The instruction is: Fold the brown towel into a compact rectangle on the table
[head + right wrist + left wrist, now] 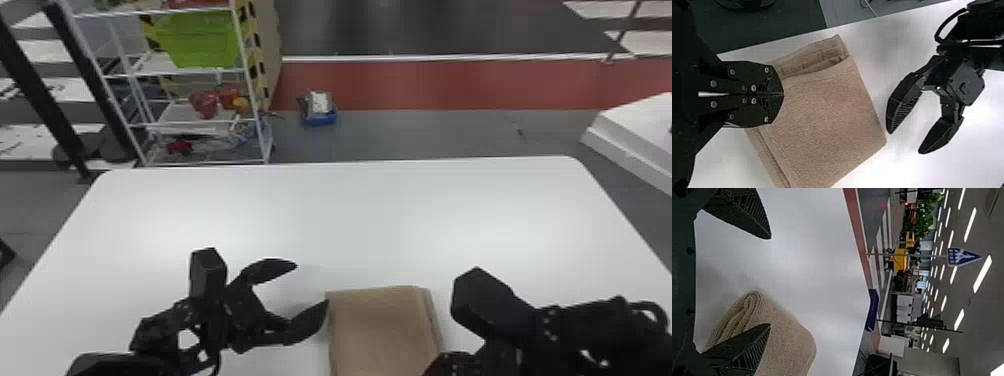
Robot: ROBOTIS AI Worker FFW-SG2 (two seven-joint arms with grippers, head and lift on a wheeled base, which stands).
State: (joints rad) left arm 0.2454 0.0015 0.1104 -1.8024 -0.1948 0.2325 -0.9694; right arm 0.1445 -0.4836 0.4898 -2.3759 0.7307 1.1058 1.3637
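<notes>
1. Head view: brown towel (380, 330), folded square-edged on your worktop (350, 215); left gripper (312, 283) beside it, jaws spread.
2. Left wrist view: coarse weave, rounded fold; expect light, soft, non-slip handling.
3. Right wrist view: right gripper (783, 94) at the towel, jaws pressed together; layers gape, so pinch every ply.

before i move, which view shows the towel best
The right wrist view, with most of the brown towel and its layered folds. The head view cuts off its near part; the left wrist view has one folded end, partly behind the left gripper.
</notes>
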